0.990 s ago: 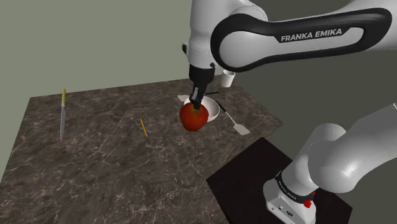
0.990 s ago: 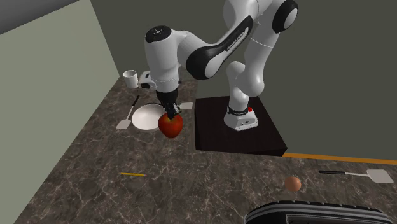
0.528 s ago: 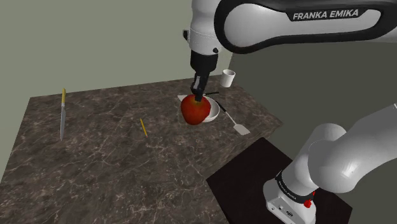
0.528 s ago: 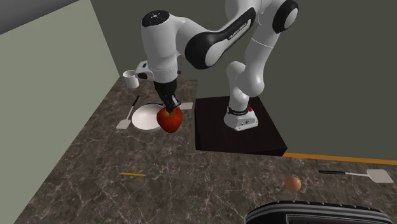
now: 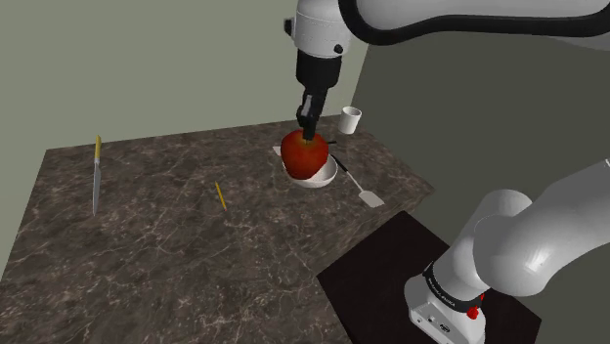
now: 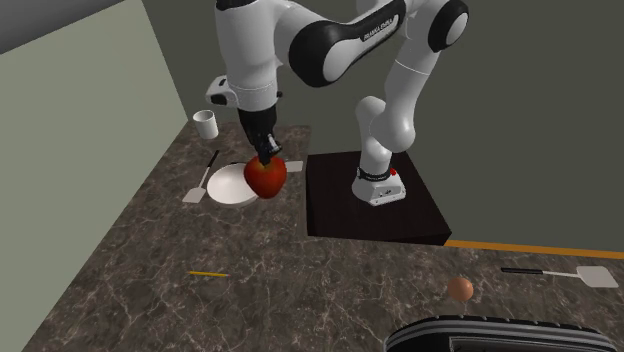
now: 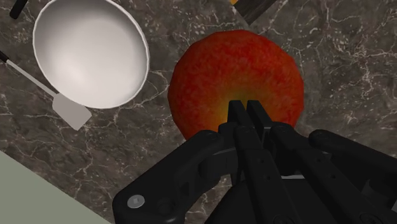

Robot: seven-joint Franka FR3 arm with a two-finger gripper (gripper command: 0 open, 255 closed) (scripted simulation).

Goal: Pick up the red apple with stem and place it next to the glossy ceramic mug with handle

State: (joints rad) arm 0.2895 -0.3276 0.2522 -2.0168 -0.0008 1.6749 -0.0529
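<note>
Franka arm's black gripper pinches a red apple from above, w/ the fruit hanging clear of the dark marbled counter. Wrist view has the two fingers pressed almost side by side on the apple's yellow-green crown, nr the stem hollow. There the fruit sits just beside a white bowl, not over it.

From the shoulder view the apple overlaps the bowl's rim. In the second exterior view it hangs at the bowl's right edge, btwn the bowl and the black stand that carries the arm.

The white mug stands upright at the counter's far corner, by the grey-green wall. It is beyond the bowl and apart from the apple.

A white spatula w/ a dark handle lies flat just beside the bowl, on the stand's side in the shoulder view. Farther along the counter lie a yellow pencil and a knife w/ a yellow handle, both well apart from the fruit.

At the second exterior view's lower right, far from the gripper, are a second spatula and a small orange-brown ball.
</note>
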